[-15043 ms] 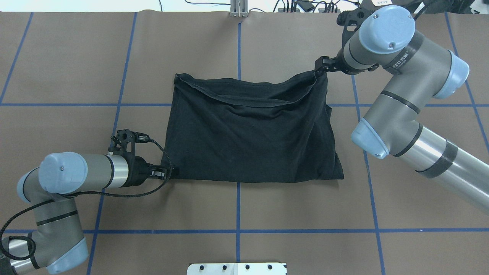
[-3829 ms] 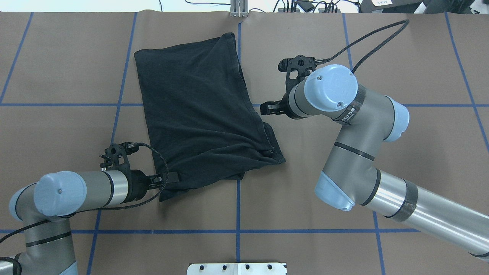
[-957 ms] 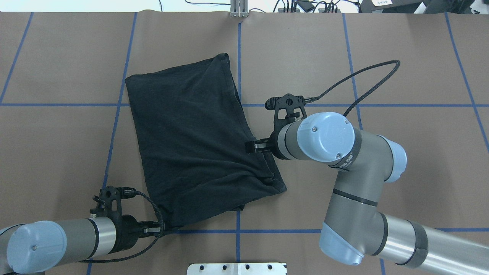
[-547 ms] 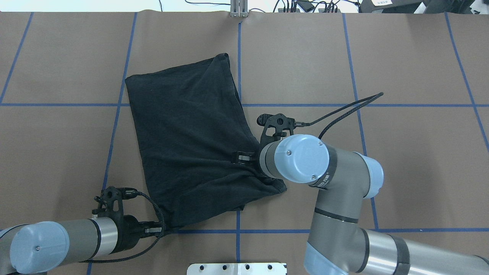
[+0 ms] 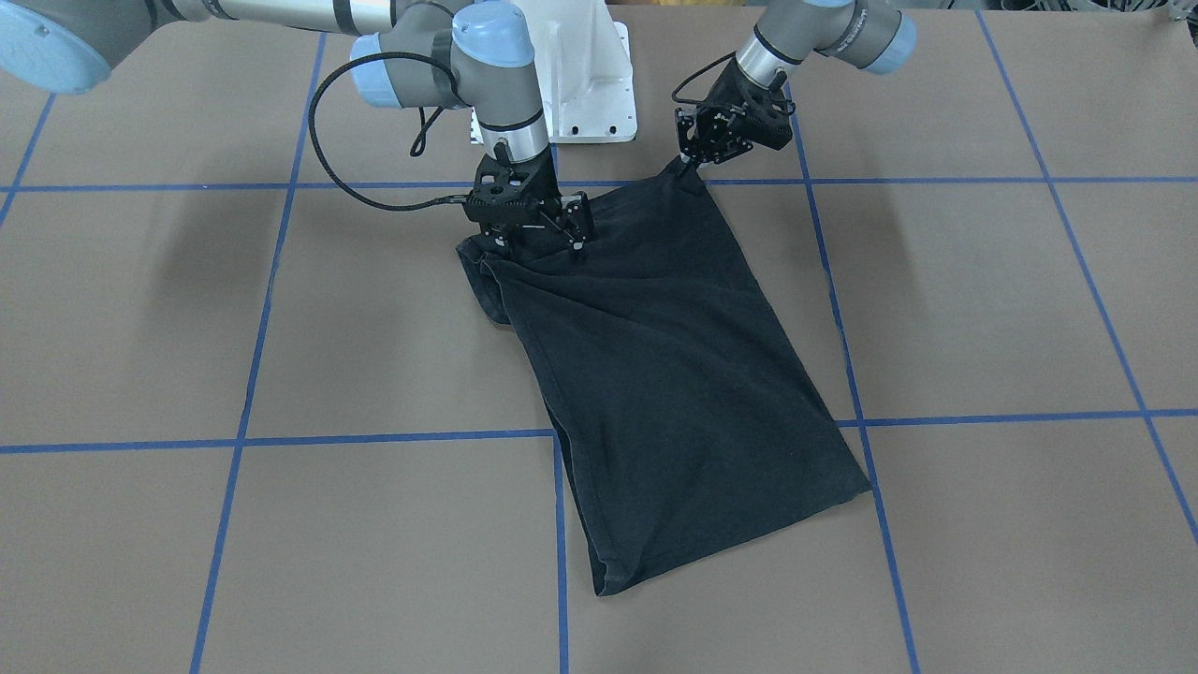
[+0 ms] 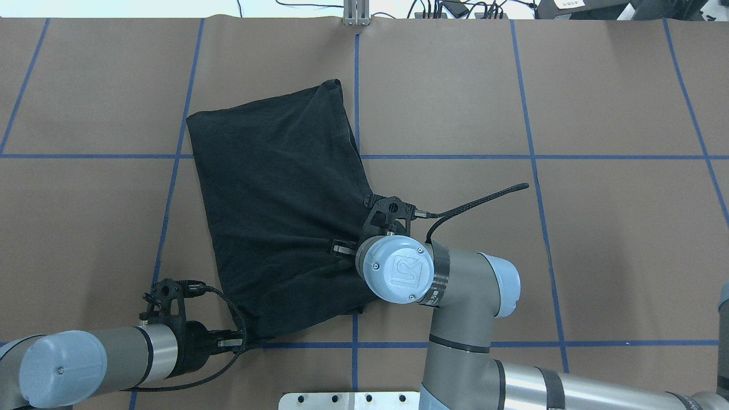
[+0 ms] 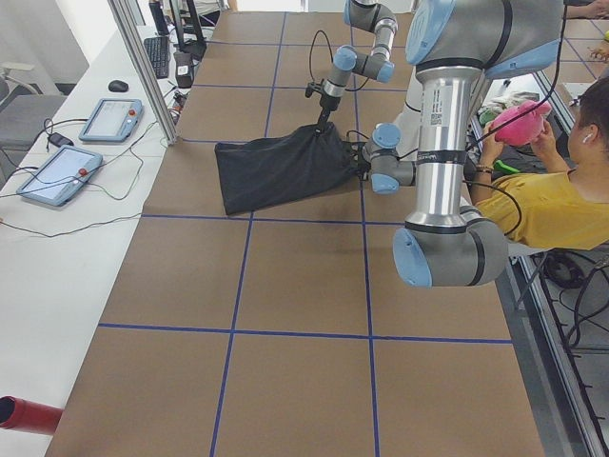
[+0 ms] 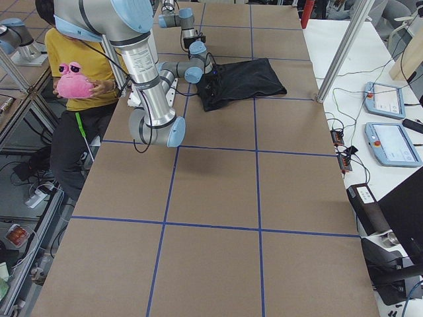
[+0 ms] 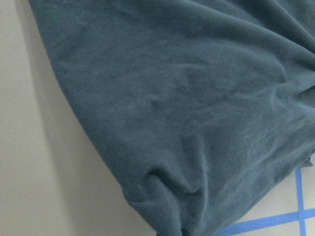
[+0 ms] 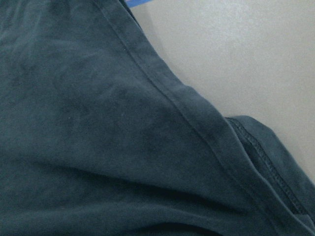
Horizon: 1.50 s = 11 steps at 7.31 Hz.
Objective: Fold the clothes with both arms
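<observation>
Behind the robot, a seated person in a yellow top held a pink plush toy. The white base mount sat at the near edge of the brown table, which was marked off by blue tape lines. Nearest the base, the left gripper lay low along the table, pressed together on the near left corner of the black T-shirt. In the front-facing view that corner was drawn up slightly off the surface. The left wrist view showed bunched cloth with tape at its lower right. A little farther out, the right gripper pointed down onto the garment's near right portion. Its fingers appeared spread and rested on the cloth in the front-facing view, with a black cable looping away to the left. The right wrist view showed a stitched hem with bare table beyond. The T-shirt lay folded in a slanted oblong, mostly in the robot's left half, its far corner touching the central tape line. Past the far edge, two teach pendants lay on a white side bench.
</observation>
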Motion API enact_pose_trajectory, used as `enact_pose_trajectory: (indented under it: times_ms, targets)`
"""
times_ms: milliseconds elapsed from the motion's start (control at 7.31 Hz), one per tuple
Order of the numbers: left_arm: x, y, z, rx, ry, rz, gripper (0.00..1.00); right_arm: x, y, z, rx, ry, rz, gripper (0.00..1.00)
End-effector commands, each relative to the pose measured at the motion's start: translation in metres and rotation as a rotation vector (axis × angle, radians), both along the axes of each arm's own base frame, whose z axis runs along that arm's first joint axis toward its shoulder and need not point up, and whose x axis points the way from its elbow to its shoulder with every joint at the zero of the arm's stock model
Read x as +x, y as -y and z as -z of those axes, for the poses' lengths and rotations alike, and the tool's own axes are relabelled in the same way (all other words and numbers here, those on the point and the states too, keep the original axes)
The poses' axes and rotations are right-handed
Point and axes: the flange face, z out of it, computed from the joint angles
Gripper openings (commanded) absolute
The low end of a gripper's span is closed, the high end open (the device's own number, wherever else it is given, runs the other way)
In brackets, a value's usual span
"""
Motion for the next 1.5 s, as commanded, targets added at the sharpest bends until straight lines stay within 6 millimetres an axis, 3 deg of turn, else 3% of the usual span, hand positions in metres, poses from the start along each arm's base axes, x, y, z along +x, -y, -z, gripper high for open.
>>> enact_pose_trajectory:
  times_ms: [0, 137, 274, 547, 957, 1094, 1231, 1368]
  targets:
    - [0.003, 0.001, -0.003, -0.001, 0.008, 0.002, 0.0, -0.004, -0.009, -0.019, -0.011, -0.066, -0.001, 0.94]
    - [0.004, 0.001, -0.004, -0.001, 0.008, 0.002, 0.0, -0.006, -0.014, -0.018, -0.008, -0.067, 0.003, 0.94]
    - [0.004, 0.001, -0.003, -0.001, 0.008, 0.002, 0.0, -0.008, -0.016, -0.017, -0.011, -0.062, 0.001, 0.87]
    - [0.004, 0.001, -0.004, -0.001, 0.009, 0.002, 0.0, -0.014, -0.023, -0.016, -0.039, -0.051, -0.028, 0.53]
    - [0.004, 0.001, -0.003, -0.001, 0.006, 0.002, 0.0, -0.018, -0.033, -0.02, -0.024, -0.06, -0.027, 0.55]
    - [0.004, 0.001, -0.003, -0.001, 0.006, 0.002, 0.0, -0.019, -0.032, -0.017, -0.02, -0.059, -0.036, 0.39]
    - [0.004, 0.001, -0.003, -0.001, 0.006, 0.002, 0.0, -0.019, -0.032, -0.016, -0.027, -0.054, -0.048, 0.0]
    - [0.004, 0.001, -0.003, -0.001, 0.006, 0.002, 0.0, -0.02, -0.032, -0.013, -0.038, -0.044, -0.063, 0.0]
